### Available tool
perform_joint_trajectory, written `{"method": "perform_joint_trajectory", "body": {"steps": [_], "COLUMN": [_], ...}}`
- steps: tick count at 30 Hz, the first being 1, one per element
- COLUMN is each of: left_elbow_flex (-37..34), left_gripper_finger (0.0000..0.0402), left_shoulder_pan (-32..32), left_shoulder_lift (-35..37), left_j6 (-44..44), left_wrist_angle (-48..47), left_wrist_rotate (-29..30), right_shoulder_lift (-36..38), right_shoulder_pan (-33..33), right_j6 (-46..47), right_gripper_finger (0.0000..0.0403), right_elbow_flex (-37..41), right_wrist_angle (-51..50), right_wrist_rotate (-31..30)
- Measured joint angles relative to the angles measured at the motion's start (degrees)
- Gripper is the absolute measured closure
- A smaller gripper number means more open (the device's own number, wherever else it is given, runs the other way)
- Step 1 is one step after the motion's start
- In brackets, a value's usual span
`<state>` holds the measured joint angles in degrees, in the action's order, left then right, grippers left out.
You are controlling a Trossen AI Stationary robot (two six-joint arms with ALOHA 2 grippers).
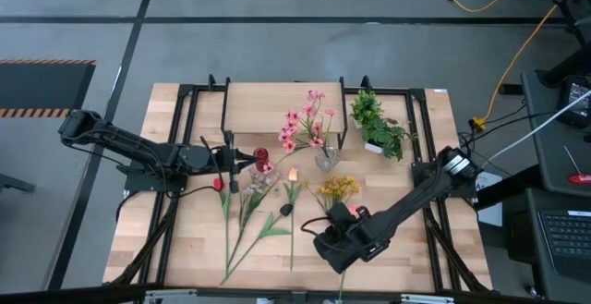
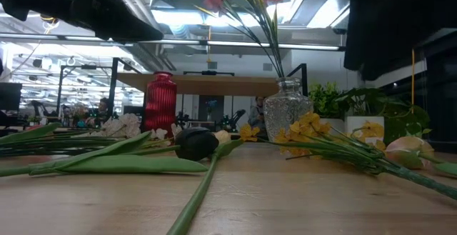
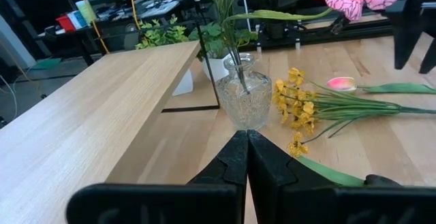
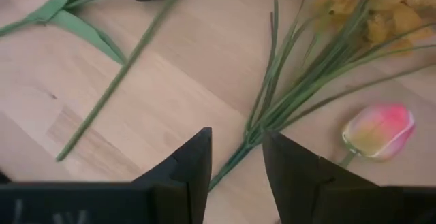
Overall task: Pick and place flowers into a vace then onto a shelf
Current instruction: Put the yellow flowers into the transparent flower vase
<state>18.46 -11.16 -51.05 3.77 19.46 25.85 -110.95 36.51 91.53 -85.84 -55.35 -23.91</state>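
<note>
Pink flowers [image 1: 305, 124] stand in my vase [image 1: 327, 159]; the rest lie on the bench [image 1: 185, 239]. My right hand [image 4: 236, 157], part-open and empty, hovers over the yellow spray's stems [image 4: 272, 108]; left hand [image 3: 246, 157] closed, empty.

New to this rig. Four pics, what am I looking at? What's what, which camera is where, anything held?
Two dark robot arms at a light-wood table. One picture looks straight down, one sits at tabletop height, and one rides on each wrist.

Left gripper has its fingers shut on nothing, next to the ribbed red vase. Right gripper hovers with fingers open over the stems of the yellow flower bunch, holding nothing.

The clear cut-glass vase already has pink flowers in it. Loose on the table: a pink-yellow tulip, a dark tulip and white blooms. The low light-wood shelf on black legs sits at the back beside a leafy plant in a white pot.
</note>
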Motion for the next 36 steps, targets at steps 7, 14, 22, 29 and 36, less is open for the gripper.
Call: {"method": "perform_joint_trajectory", "body": {"steps": [7,14,22,29,36], "left_elbow_flex": [0.0,0.0,0.0,0.0,0.0], "left_gripper_finger": [0.0398,0.0398,0.0398,0.0398,0.0398], "left_shoulder_pan": [0.0,0.0,0.0,0.0,0.0], "left_shoulder_lift": [0.0,0.0,0.0,0.0,0.0], "left_j6": [0.0,0.0,0.0,0.0,0.0], "left_wrist_angle": [0.0,0.0,0.0,0.0,0.0], "left_wrist_rotate": [0.0,0.0,0.0,0.0,0.0], "right_shoulder_lift": [-1.6,-3.7,-4.2,-4.2,-4.2], "right_shoulder_pan": [-0.8,-0.7,-0.7,-0.7,-0.7], "right_j6": [0.0,4.3,6.4,8.9,8.8], "right_gripper_finger": [0.027,0.027,0.027,0.027,0.027], "right_elbow_flex": [0.0,0.0,2.3,5.4,7.9], "right_wrist_angle": [0.1,-1.0,1.1,3.3,8.9], "right_wrist_rotate": [0.0,0.0,0.3,0.6,0.6]}}
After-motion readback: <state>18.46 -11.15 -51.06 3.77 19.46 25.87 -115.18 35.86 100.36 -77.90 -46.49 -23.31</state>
